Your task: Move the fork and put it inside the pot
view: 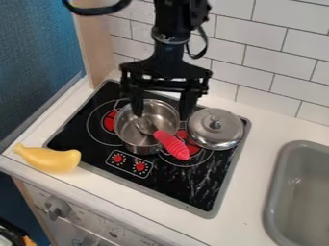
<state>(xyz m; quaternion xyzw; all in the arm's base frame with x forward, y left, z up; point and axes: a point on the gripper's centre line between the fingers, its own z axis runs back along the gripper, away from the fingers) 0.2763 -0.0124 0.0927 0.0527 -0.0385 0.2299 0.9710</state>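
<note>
White front panel (96, 218) of the toy kitchen sits nearest the camera, low in the view. The fork (171, 143) has a fat, bumpy red-pink handle and a smaller, shiny gray head. Its head is down inside the pot (132, 136), and its handle pokes out over the rim, toward the front right. I can't make out its prongs. My gripper (161, 114) hangs down over the back part of the pot. My jaws are spread wide, with nothing pinched between them.

The big black stove (80, 137) is under the pot. At the right is the gray sink (277, 185). The round silver lid (215, 137) lies just beside the pot, close to my right-hand side in the view, so it could bump me there. A yellow toy banana (50, 159) lies at the stove's front left corner. Two little red knobs (139, 166) are in front of the pot.

Behind me stands the white tile wall (257, 65). White counter (254, 166) runs between stove and sink. A tan wood post (97, 48) stands at the back left.
</note>
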